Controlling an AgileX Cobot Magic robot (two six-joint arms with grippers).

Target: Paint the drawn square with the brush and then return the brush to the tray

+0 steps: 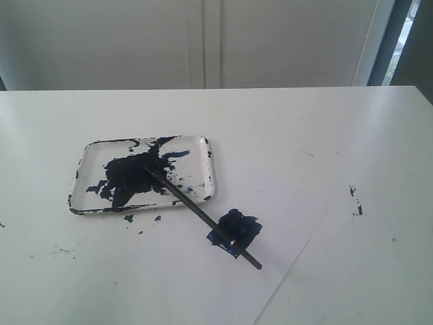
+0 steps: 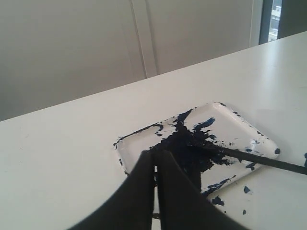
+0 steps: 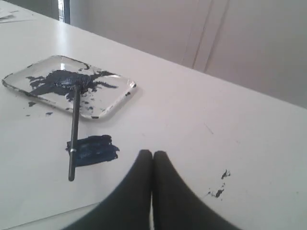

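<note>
The tray [image 1: 200, 144] [image 2: 249, 125] [image 3: 124, 91] lies left of centre, smeared with navy paint. The brush [image 1: 203, 216] [image 2: 268, 163] [image 3: 74, 129] rests with its dark tip in the tray's blotch; its handle runs out over the rim and across the drawn square [image 1: 238, 227] [image 3: 96, 147], which is blotched dark blue. Neither gripper shows in the exterior view. My left gripper [image 2: 156, 155] is shut and empty, hanging near the tray. My right gripper [image 3: 152, 154] is shut and empty, a short way from the square and the brush's handle end.
The square sits on a white paper sheet [image 1: 291, 257] lying on the white table. Dark paint specks [image 1: 354, 201] [image 3: 218, 189] mark the table right of the sheet, and smaller ones [image 1: 128, 218] lie just in front of the tray.
</note>
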